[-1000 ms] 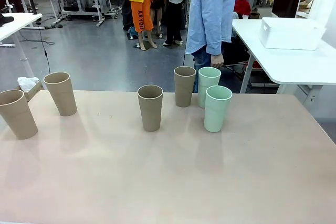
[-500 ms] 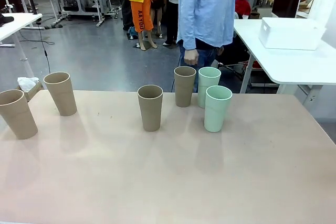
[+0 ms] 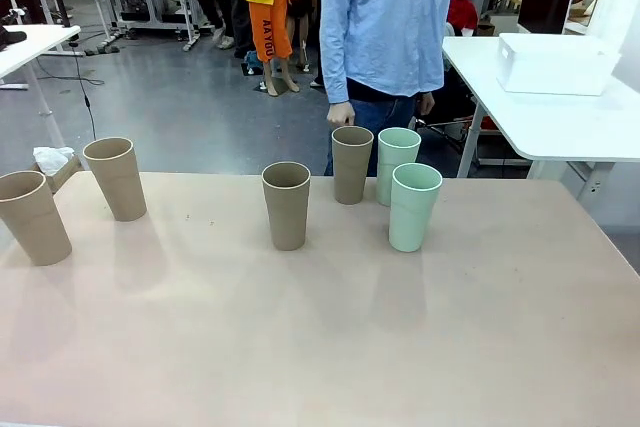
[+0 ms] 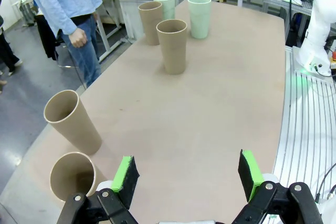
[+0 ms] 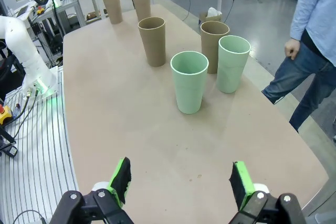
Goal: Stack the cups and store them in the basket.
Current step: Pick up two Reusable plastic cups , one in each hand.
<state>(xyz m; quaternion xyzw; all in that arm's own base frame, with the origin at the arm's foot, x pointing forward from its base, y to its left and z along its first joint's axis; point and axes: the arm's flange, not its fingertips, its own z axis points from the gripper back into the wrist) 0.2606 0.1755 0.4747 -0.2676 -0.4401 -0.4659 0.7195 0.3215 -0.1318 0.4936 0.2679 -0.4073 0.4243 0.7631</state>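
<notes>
Several tan-brown cups stand upright on the table: two at the left (image 3: 30,217) (image 3: 116,179), one in the middle (image 3: 287,205) and one behind it (image 3: 351,164). Two mint green cups (image 3: 414,207) (image 3: 397,159) stand just right of that. The white basket (image 3: 555,64) sits on a separate white table at the back right. My left gripper (image 4: 187,171) is open over the table's end, with two tan cups (image 4: 71,121) to its left. My right gripper (image 5: 181,179) is open, well short of the nearest mint cup (image 5: 189,81).
A person in a blue shirt (image 3: 385,17) stands at the table's far edge behind the cups, one hand (image 3: 341,114) hanging just above the rear tan cup. The near half of the pink table (image 3: 320,347) is bare.
The person has walked to the picture's left behind the table. The cups and both grippers have not moved.
</notes>
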